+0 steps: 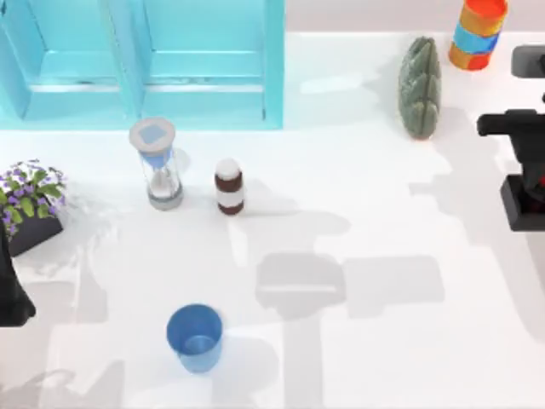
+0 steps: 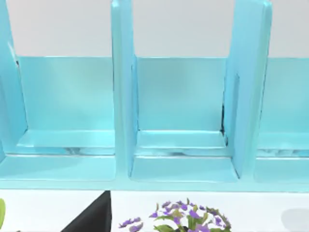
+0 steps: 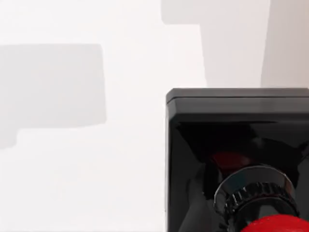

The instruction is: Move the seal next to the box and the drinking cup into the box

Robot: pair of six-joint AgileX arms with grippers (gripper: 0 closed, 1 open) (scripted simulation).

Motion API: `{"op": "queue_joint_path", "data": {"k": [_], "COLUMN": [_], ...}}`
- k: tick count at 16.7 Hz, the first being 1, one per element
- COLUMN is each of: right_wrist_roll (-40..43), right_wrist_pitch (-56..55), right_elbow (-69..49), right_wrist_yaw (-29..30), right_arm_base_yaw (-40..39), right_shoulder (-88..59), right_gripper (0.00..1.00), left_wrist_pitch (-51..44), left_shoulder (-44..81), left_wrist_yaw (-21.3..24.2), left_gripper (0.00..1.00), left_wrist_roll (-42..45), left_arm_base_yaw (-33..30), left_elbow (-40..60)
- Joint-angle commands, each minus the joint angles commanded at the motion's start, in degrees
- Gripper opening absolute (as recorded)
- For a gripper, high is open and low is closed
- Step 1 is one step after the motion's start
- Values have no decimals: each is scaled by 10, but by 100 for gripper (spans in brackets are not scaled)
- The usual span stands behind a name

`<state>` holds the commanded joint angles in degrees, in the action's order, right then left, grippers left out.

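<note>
**Two objects to shift, and clutter guarding the box**

Two risks stand out. First, the seal (image 1: 521, 204) sits at the table's right edge, well apart from the turquoise box (image 1: 213, 77) at the far left. The right gripper (image 1: 524, 141) hangs over it. The right wrist view looks down on the black base and red knob (image 3: 236, 154), but I cannot tell whether the pincer is apart or clamped on it. A round knob on a square block looks likely to twist or slip in a weak hold, and the long trip leftwards gives it time to do so.

Second, the hourglass (image 1: 157, 166) and the brown-and-white bottle (image 1: 229, 186) stand just in front of the box. A low approach could topple either one, and they leave little free space for setting the seal down.

The drinking cup (image 1: 195, 336) stands upright at the near left, mouth up. It is light and tapered, so it could squirt out of a pinch or catch on the box's upright dividers (image 2: 123, 96).

The left arm (image 1: 10, 290) is parked at the left edge by the potted plant (image 1: 30, 192); its grip state cannot be told.

The table (image 1: 383, 358) is smooth, white and faintly glossy, crossed by soft grey shadows. A green ridged object (image 1: 420, 85) and a striped cylinder (image 1: 479, 32) sit at the far right. A pale plain wall lies beyond.
</note>
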<state>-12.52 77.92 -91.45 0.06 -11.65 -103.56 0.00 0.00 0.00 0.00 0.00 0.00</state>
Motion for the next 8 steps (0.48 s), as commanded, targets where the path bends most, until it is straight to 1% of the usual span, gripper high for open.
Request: {"op": "queue_joint_path", "data": {"k": [3, 8], "right_wrist_roll": [8, 7], "right_wrist_pitch": [13, 2], "right_elbow": [13, 20], "right_wrist_yaw": [-1, -1], "right_arm_base_yaw": [8, 5], "right_shoulder": [25, 22], "right_gripper": [0, 0], "left_wrist_pitch": [0, 0], "left_shoulder": [0, 0], "left_wrist_yaw": [0, 0], "left_gripper": [100, 100], "left_wrist_roll": [0, 0], "left_arm_base_yaw": [0, 0], "left_elbow": [0, 0]}}
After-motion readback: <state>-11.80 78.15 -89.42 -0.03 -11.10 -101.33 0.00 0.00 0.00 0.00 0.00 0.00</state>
